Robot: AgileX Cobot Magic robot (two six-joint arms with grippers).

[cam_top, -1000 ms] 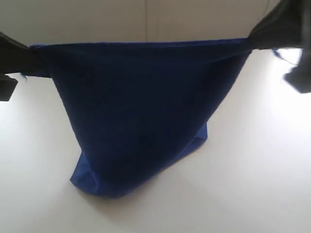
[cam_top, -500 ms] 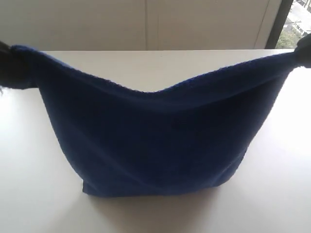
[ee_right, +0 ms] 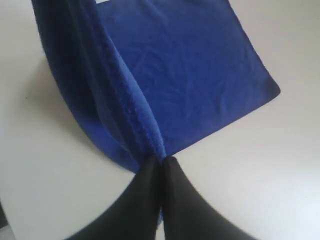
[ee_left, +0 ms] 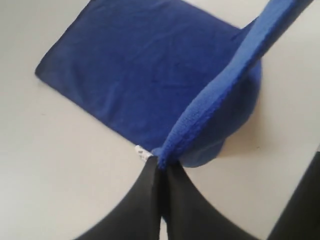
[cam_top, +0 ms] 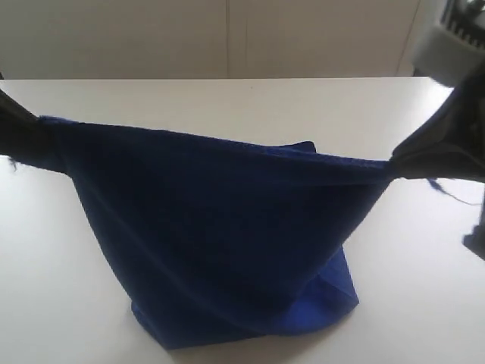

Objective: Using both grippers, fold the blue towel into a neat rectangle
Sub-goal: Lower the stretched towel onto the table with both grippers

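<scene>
The blue towel (cam_top: 220,227) hangs stretched between both grippers, its top edge held above the white table and its lower part lying flat on the table (cam_top: 250,326). My left gripper (cam_top: 42,140) is shut on the towel's left corner. In the left wrist view its black fingers (ee_left: 162,167) pinch the thick edge beside a small white tag (ee_left: 142,151). At the right, my right gripper (cam_top: 394,168) is shut on the other corner. The right wrist view shows this gripper (ee_right: 161,160) clamped on the folded edge of the towel (ee_right: 180,75).
The white table (cam_top: 68,303) spreads around the towel. A pale wall (cam_top: 151,38) runs along its far edge. The right arm's grey body (cam_top: 451,45) stands at the upper right, over the table's right side.
Both grippers have come forward, and the right one down, with the towel's top edge, which sagged midway and is now drawn taut. More of the towel's lower part lies on the table at the right.
</scene>
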